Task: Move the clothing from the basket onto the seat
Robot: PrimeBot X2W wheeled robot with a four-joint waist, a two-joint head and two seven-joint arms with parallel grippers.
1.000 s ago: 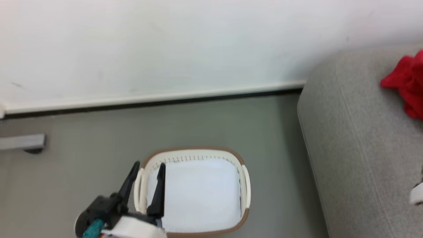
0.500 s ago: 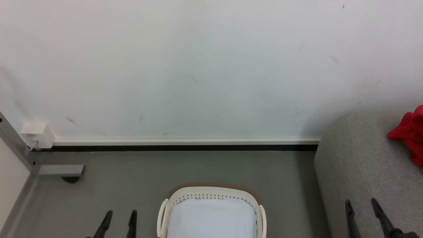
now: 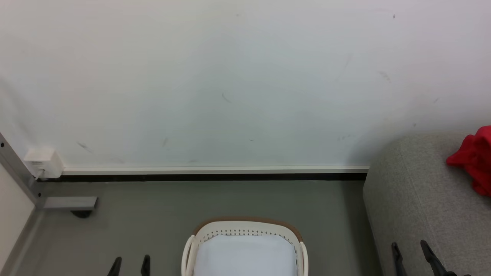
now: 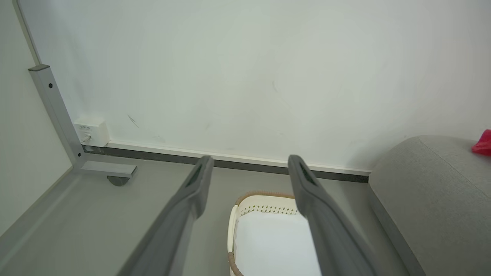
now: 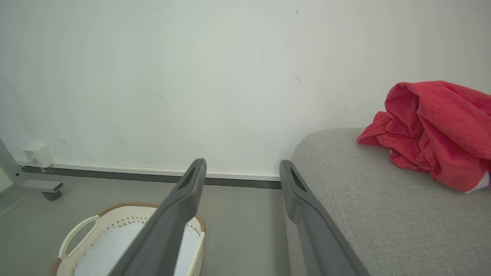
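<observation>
Left end effector point(image 3: 131, 259) and right end effector point(image 3: 409, 243) are sinking toward the bottom edge, both spread; clothing point(image 3: 477, 161) is lying on the seat point(image 3: 422, 199).

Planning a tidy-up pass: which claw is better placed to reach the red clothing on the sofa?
Right, likely. The right claw is open over the sofa edge, same side as the clothing; the left claw sits left of the basket, farther off.
</observation>
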